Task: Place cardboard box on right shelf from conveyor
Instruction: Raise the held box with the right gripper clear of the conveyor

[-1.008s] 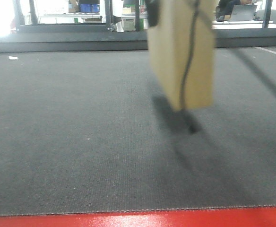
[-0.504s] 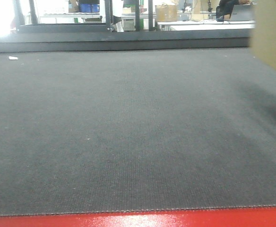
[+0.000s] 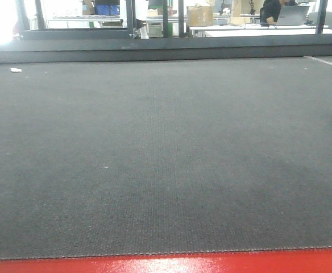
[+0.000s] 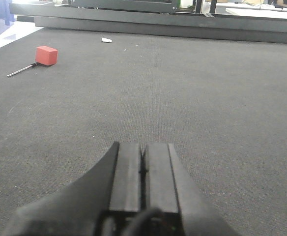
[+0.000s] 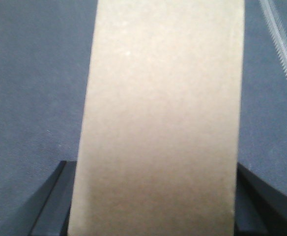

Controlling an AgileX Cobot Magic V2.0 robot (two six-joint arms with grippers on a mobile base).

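Right gripper [image 5: 153, 206] grips the cardboard box [image 5: 163, 108]: its dark fingers [image 5: 52, 196] show on either side of the box's lower end, and the tan face fills the wrist view, with grey belt behind it. A second ago the box hung in the middle of the front view. Half a second ago it was only a sliver at the right edge, and now it is out of that view altogether. I judge that the box is off the conveyor [image 3: 154, 159] and is being carried to the right, towards the right shelf, which no view shows, so I cannot tell how near it is. Left gripper [image 4: 142, 167] hangs low over the belt with its jaws pressed together and nothing between them. Near the belt's far left corner lie a red block [image 4: 46, 55] with a thin rod [image 4: 19, 72] beside it and a white scrap [image 4: 106, 40], all well clear of the carry. The red edge strip [image 3: 166, 264] runs along the near edge, and a brown carton [image 3: 199, 14] sits beyond the far edge. Nothing visible blocks the way.
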